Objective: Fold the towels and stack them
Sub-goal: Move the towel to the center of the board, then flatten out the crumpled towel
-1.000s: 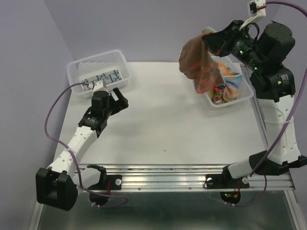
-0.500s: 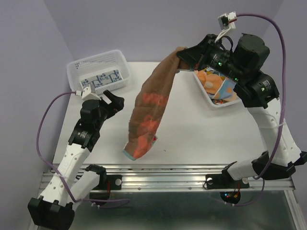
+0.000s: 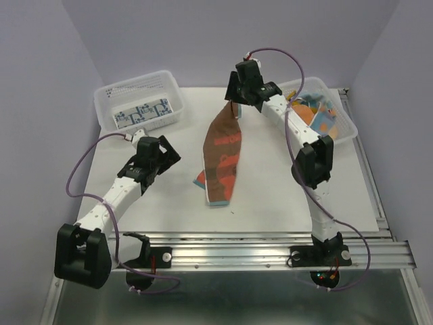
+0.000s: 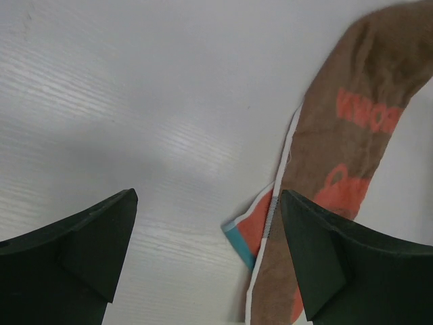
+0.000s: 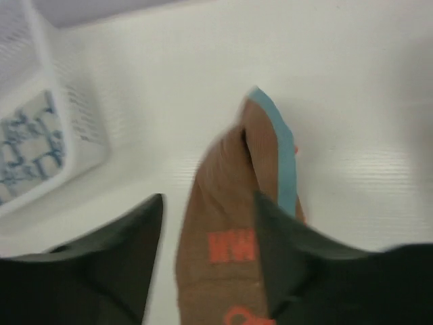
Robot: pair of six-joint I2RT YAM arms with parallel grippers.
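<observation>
Brown towel (image 3: 220, 159) lies strung out mid-table (image 3: 284, 203), far end between right gripper's (image 3: 235, 108) parted jaws, left gripper (image 3: 170, 152) wide, empty; we'd flatten it before folding.

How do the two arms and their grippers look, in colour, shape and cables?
The left arm and the right arm both have white tube-like links joined by bulky black joints. Each ends in a black gripper, the left gripper and the right gripper, with two dark wedge-shaped fingers. A thin purple cable loops loosely along each arm.
</observation>
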